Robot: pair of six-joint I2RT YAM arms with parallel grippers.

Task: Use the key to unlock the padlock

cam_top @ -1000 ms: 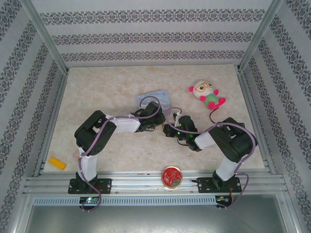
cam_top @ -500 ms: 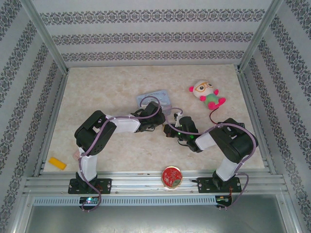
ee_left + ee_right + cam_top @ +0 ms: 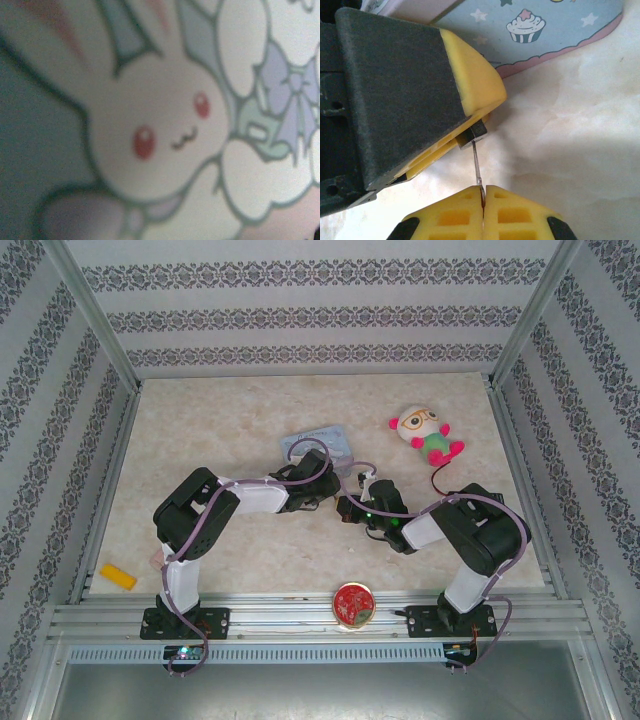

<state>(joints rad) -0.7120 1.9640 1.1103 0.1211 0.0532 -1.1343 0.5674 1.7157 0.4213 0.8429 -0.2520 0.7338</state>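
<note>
Little moved, R claw (image 3: 483, 195) pinches key (image 3: 476, 165) at padlock (image 3: 472, 135)

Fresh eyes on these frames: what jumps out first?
In the right wrist view, the right gripper pinches the thin key, its tip meeting the small dark padlock clamped in the left gripper. The left wrist camera hangs close over the light-blue tin, its cartoon bunny blurred. From above, a plush doll lies right of the tin.

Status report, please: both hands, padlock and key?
Left hand shut on padlock. Right hand shut on key, tip at the padlock. Tin close behind, nothing between.
</note>
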